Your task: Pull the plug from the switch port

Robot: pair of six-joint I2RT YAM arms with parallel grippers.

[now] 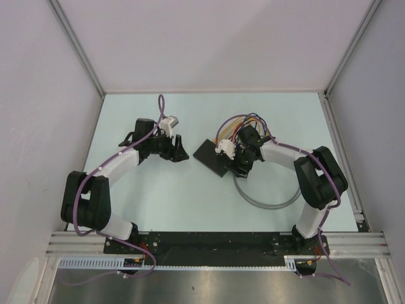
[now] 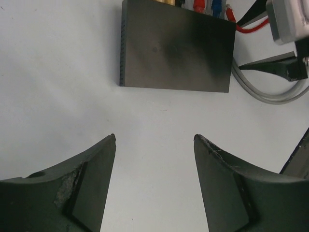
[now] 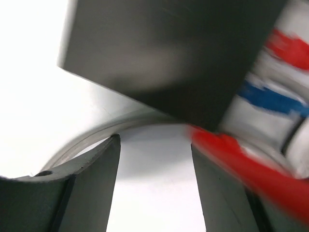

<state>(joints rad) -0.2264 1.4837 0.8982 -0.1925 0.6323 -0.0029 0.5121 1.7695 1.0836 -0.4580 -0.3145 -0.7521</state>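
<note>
The switch (image 1: pixel 211 157) is a flat matte-black box lying at the table's middle. Coloured cables (image 1: pixel 235 125) loop from its far right edge. In the left wrist view the switch (image 2: pixel 176 46) lies ahead, with red (image 2: pixel 198 6) and blue (image 2: pixel 217 7) plugs along its far edge. My left gripper (image 1: pixel 180 151) is open and empty, a short gap left of the switch; it also shows in the left wrist view (image 2: pixel 154 140). My right gripper (image 1: pixel 239 167) is open at the switch's right end. In the blurred right wrist view (image 3: pixel 154 140) a red cable (image 3: pixel 241 164) crosses its right finger, below the switch (image 3: pixel 169 53).
A grey cable (image 1: pixel 266 197) curves in a loop on the table in front of the switch, under the right arm; it also shows in the left wrist view (image 2: pixel 270 94) and the right wrist view (image 3: pixel 91 140). White walls enclose the table on three sides.
</note>
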